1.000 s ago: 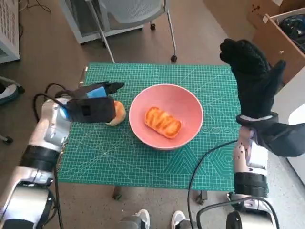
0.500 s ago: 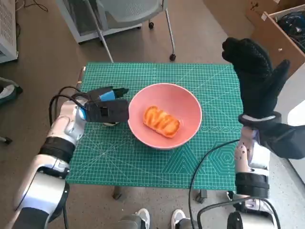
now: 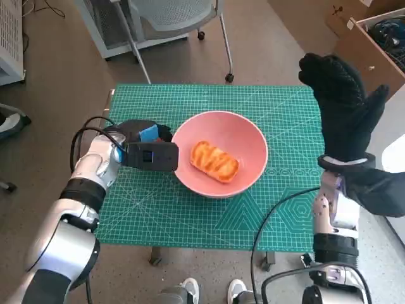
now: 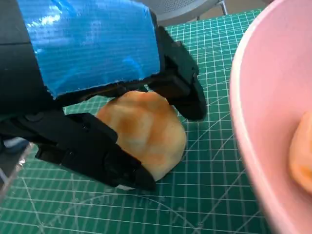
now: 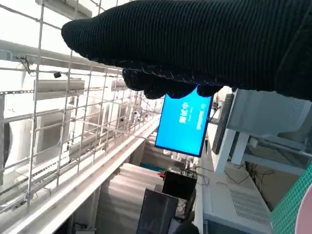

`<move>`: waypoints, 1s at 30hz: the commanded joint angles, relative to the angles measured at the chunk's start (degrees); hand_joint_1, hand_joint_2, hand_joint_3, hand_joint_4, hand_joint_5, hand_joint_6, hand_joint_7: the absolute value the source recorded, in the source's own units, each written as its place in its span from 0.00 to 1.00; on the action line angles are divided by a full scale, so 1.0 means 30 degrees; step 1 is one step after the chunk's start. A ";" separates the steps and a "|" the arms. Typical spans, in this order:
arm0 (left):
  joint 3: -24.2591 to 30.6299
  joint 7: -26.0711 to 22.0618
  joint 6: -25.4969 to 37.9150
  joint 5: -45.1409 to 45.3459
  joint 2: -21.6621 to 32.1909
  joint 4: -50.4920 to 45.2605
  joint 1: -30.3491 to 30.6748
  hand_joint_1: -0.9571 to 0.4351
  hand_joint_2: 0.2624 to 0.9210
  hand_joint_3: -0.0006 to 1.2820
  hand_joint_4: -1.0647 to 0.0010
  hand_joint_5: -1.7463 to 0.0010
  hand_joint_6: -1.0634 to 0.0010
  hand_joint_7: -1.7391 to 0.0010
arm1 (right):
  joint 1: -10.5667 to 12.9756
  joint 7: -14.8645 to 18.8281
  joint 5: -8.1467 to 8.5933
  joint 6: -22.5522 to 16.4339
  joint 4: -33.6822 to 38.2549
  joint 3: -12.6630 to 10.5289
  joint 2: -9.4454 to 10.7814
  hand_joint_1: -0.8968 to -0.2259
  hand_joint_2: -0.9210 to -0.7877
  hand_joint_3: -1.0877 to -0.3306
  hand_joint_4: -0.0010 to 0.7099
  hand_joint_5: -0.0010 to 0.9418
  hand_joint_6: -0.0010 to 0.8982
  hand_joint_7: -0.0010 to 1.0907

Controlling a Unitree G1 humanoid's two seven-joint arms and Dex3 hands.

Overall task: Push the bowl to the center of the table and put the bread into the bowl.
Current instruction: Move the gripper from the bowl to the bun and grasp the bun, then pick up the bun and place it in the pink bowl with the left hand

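A pink bowl (image 3: 218,130) sits near the middle of the green mat (image 3: 190,215), with one glazed bread piece (image 3: 215,161) lying inside it. My left hand (image 3: 149,151) is just off the bowl's left rim and hides a second bread in the head view. In the left wrist view this round bun (image 4: 144,134) rests on the mat, with black fingers (image 4: 92,151) wrapped against both of its sides and the bowl (image 4: 263,122) close beside it. My gloved right hand (image 3: 342,107) is raised above the table's right edge, fingers spread, holding nothing.
An office chair (image 3: 171,12) stands beyond the table's far edge. A cardboard box (image 3: 373,38) is at the far right. A person's feet (image 3: 190,288) show below the table's near edge. A black cable (image 3: 266,221) loops over the mat's front right.
My left hand has slid right toward the bowl and closed around the bun, which it now covers in the head view. The right hand stays raised. The bowl has not moved.
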 commanded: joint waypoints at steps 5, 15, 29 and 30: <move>0.0610 -0.0974 -0.0379 -0.0515 0.1131 -0.0297 -0.0751 0.69 1.00 0.07 0.44 0.30 0.38 0.33 | 0.0447 -0.0079 -0.0086 0.0246 0.0183 0.0074 0.0138 0.57 0.00 0.65 0.48 0.00 0.20 0.47; 0.3237 -0.1262 -0.0429 -0.2633 0.2477 -0.5493 0.0162 0.69 1.00 0.08 0.44 0.26 0.38 0.36 | 0.0319 0.0120 0.0162 0.0344 0.0500 0.0062 0.0259 0.58 0.00 0.65 0.48 0.00 0.19 0.47; 0.6205 -0.2840 0.1788 -0.4957 0.2682 -1.7142 0.2915 0.69 0.99 0.07 0.38 0.30 0.40 0.35 | 0.0417 0.0184 0.0314 0.0485 0.0357 0.0047 0.0369 0.58 0.00 0.65 0.49 0.00 0.20 0.48; 0.6300 -0.2904 0.1993 -0.5068 0.2592 -1.7803 0.3110 0.69 0.99 0.06 0.37 0.31 0.40 0.36 | 0.0429 0.0200 0.0338 0.0483 0.0357 0.0037 0.0372 0.58 0.00 0.65 0.49 0.00 0.20 0.48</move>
